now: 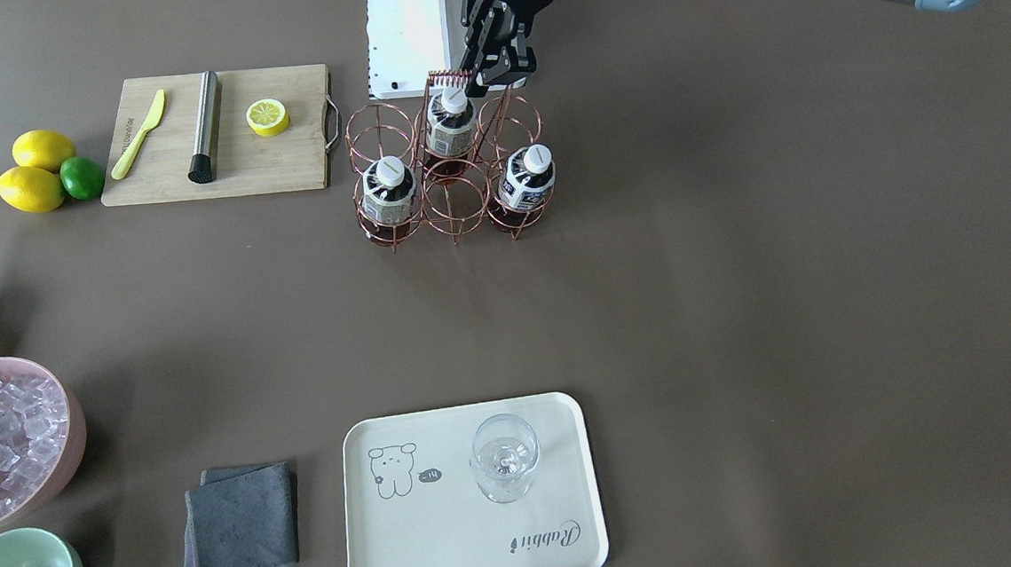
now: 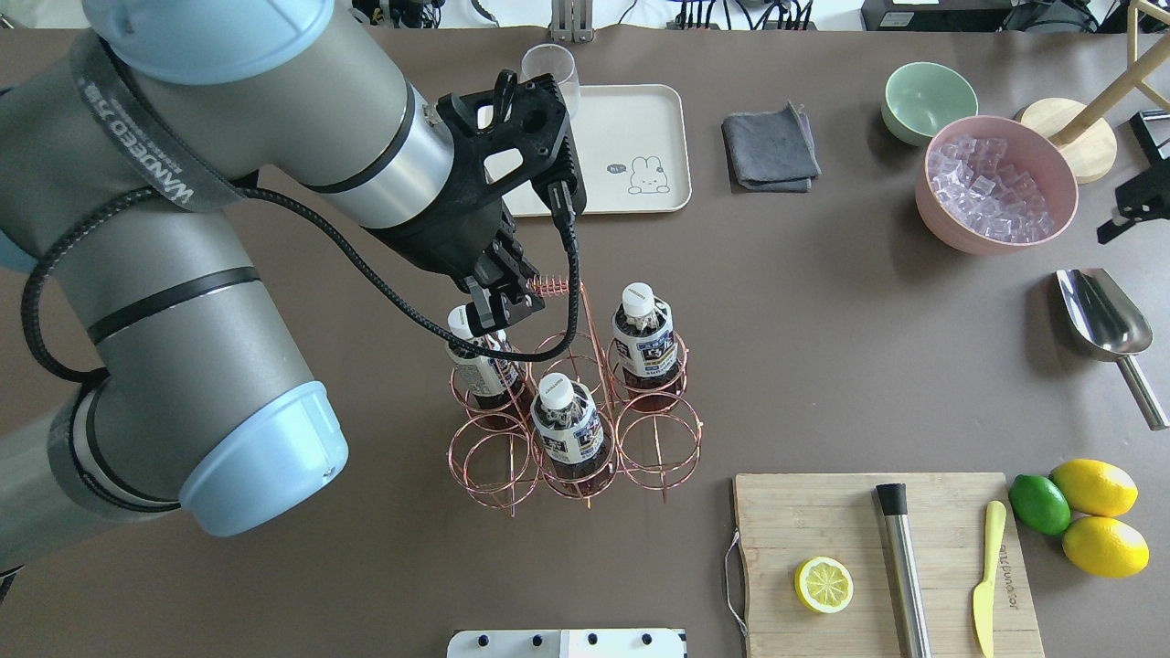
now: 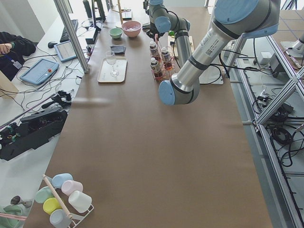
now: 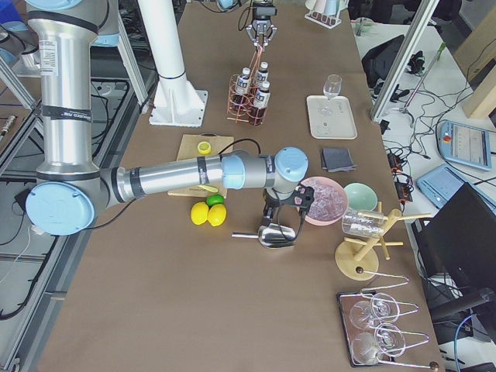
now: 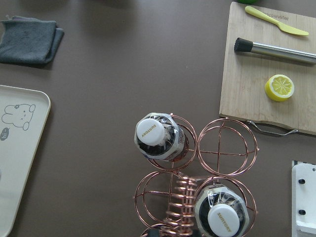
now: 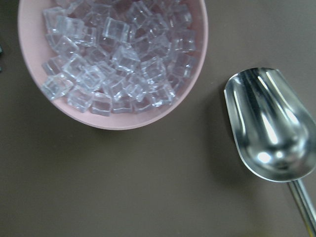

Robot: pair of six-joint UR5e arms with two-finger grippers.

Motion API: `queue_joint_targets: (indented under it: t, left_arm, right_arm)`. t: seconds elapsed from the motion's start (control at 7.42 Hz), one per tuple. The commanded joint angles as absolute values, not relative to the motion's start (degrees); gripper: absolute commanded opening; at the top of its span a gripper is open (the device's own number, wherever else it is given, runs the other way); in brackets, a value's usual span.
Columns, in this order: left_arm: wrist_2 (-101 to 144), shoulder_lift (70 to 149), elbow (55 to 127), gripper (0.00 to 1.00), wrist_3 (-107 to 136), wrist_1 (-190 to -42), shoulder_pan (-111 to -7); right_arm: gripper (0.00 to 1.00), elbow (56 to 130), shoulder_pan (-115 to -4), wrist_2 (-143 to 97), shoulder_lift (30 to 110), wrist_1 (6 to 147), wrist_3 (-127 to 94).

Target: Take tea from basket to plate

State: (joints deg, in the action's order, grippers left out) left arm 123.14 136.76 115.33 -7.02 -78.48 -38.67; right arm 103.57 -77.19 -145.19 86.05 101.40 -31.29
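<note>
The copper wire basket [image 2: 576,457] stands mid-table with three tea bottles in its rings. One tea bottle [image 2: 645,338] is far right, one [image 2: 569,425] near middle, and one [image 2: 480,370] far left, partly under my left gripper. My left gripper [image 2: 498,311] is closed on the basket's handle [image 5: 181,207]. It also shows in the front view [image 1: 498,75]. The cream plate [image 2: 640,119] lies beyond the basket with a glass [image 2: 548,68] on it. My right gripper [image 2: 1133,196] shows only partly at the right edge; its jaws are hidden.
A grey cloth [image 2: 768,146], a mint bowl [image 2: 928,96] and a pink bowl of ice [image 2: 951,233] sit at the far right. A metal scoop [image 2: 1101,315] lies beside them. A cutting board [image 2: 823,521] with a lemon half, muddler and knife is near right.
</note>
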Motion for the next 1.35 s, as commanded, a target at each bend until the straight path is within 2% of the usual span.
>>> queue_joint_targets:
  t: [0.0, 0.4, 0.81, 1.21]
  left_arm:
    - [123.13, 136.5, 115.31, 0.0, -6.94, -78.57, -38.76]
    - [123.31, 137.28, 116.36, 0.0, -6.51, -78.31, -38.67]
    - [123.31, 137.29, 116.63, 0.0, -6.33, -78.31, -38.41]
    - [123.14, 137.11, 116.54, 0.0, -6.24, -78.4, -37.88]
  right_arm:
    - [1.0, 103.89, -65.97, -146.43, 71.07, 103.45, -56.94]
    - [1.0, 103.45, -54.87, -145.9, 60.67, 103.36, -75.54]
    - [1.0, 100.92, -49.06, -146.34, 52.14, 103.45, -85.05]
    - [0.98, 98.88, -46.33, -146.34, 48.26, 102.84, -87.87]
